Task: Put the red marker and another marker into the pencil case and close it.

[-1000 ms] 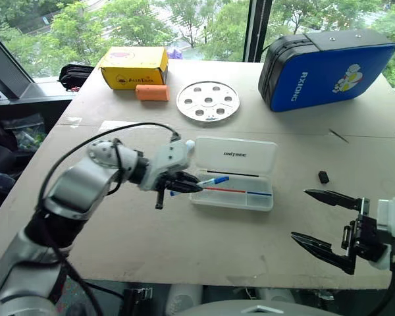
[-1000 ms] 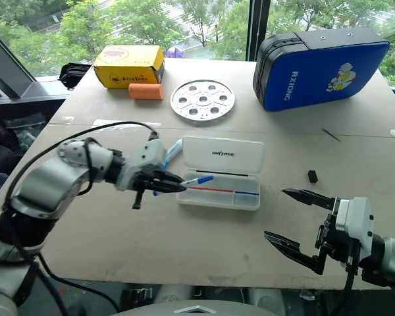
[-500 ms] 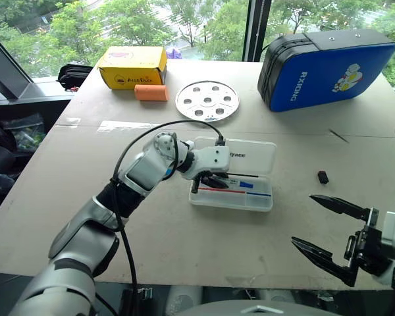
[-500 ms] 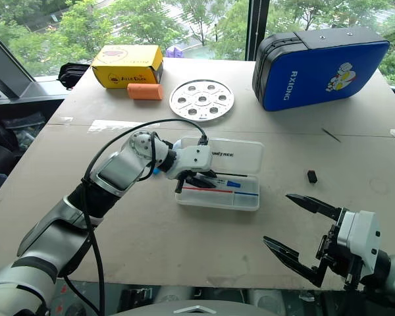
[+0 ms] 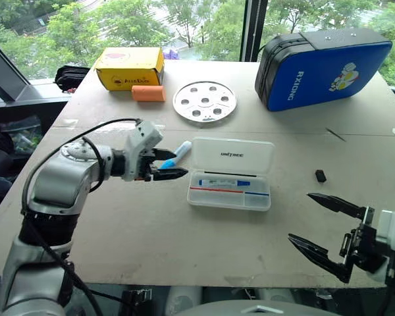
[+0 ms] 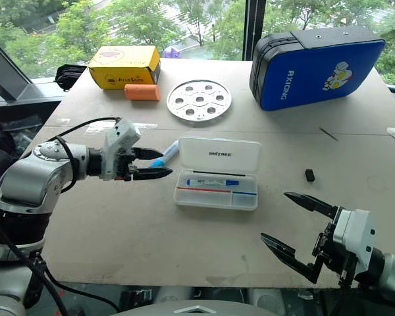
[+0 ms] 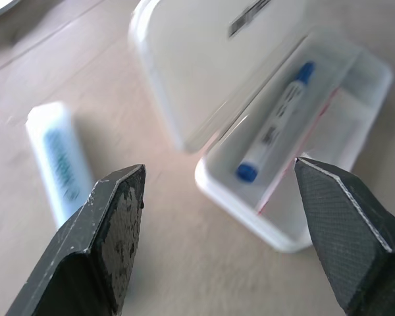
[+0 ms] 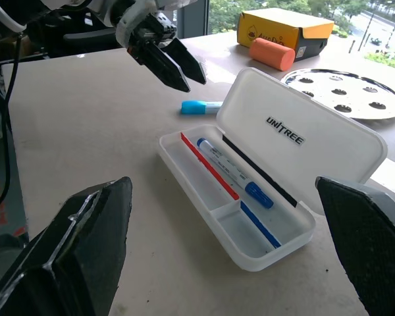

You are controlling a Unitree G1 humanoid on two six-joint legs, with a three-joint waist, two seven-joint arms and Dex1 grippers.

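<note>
1. The pencil case lies open at the middle of the counter, lid tipped back toward the far side. A white marker with blue cap lies in the long compartment, beside the thin red-and-blue stripe.
2. No red marker can be made out. The red line in the tray could be stripe or pen; this cannot be settled.
3. A light-blue marker lies on the counter just left of the case's far-left corner, apart from it.
4. Judgement on handling: the case looks a light, stiff, thin plastic shell, smooth and apt to slide when pushed. The lid should be pressed down at its free long edge, with the base steadied. The markers look light, round and liable to roll; take one across the barrel at mid-length.
5. The left end effector hovers left of the case, just near of the light-blue marker, jaws spread and holding nothing.
6. The right end effector hangs at the near right, well apart from the case, jaws wide and empty.
7. Further out: a small black piece right of the case; at the far side a blue zip case, a perforated metal disc, a yellow box and an orange cylinder.
</note>
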